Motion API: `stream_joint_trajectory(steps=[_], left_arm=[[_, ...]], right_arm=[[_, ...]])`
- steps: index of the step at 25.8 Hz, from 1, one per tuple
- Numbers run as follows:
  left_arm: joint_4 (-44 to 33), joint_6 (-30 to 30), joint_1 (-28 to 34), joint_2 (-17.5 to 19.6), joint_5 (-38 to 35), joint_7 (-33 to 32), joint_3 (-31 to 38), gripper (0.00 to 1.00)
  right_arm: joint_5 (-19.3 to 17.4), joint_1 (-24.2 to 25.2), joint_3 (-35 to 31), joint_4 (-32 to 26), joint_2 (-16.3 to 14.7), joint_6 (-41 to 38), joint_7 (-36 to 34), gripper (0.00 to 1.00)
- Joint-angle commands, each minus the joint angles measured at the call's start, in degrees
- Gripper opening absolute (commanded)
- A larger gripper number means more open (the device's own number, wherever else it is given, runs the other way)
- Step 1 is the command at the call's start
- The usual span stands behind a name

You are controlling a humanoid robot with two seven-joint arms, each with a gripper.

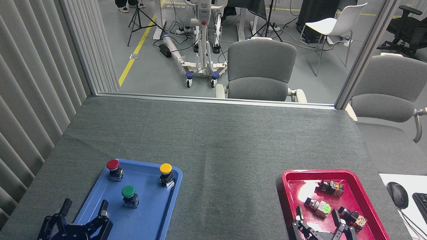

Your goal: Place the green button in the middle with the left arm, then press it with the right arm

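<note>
Left gripper (83, 210) fingers spread | right gripper (317, 215) spread | round-capped green button (129, 195) on glossy blue tray (157, 219)

The green button (128, 192) stands upright, its round dark-green cap atop a black-and-silver base, on the near left of the table. The middle (228, 179), a bare stretch of dark grey cloth, lies well to its right.

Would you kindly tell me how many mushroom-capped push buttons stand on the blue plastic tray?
3: the red-capped button at the far left corner, the yellow-capped button at the far right, the green button nearer, mid-tray. None seems hidden.
</note>
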Motion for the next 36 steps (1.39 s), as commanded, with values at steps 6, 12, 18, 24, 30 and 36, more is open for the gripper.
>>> stream_joint_trajectory(steps=[6, 12, 18, 24, 30, 36], left_arm=[[-0.2, -0.93, 0.12, -0.17, 1.3, 0.76, 0.74, 1.0], [-0.12, -1.01, 0.03, -0.08, 0.77, 0.76, 0.83, 1.0], [-0.12, -1.1, 0.03, 0.27, 0.69, 0.58, 0.74, 1.0], [-0.12, -1.19, 0.12, 0.44, 0.69, 0.85, 0.74, 1.0], [0.06, -1.19, 0.29, 0.44, 0.69, 0.93, 0.74, 1.0], [0.15, -1.19, 0.29, 0.44, 0.69, 0.76, 0.74, 1.0]], right_arm=[[0.62, -0.17, 0.04, 0.26, 0.58, 0.44, -0.04, 1.0], [2.37, -0.26, 0.04, 0.26, 0.58, 0.44, -0.04, 1.0], [2.37, -0.26, 0.13, 0.08, 0.76, 0.35, -0.13, 1.0], [2.29, -0.26, 0.13, 0.17, 0.67, 0.27, -0.13, 1.0], [2.29, -0.09, 0.22, 0.35, 0.67, -0.26, -0.21, 1.0], [2.29, -0.09, 0.22, 0.35, 0.76, -0.26, -0.21, 1.0]])
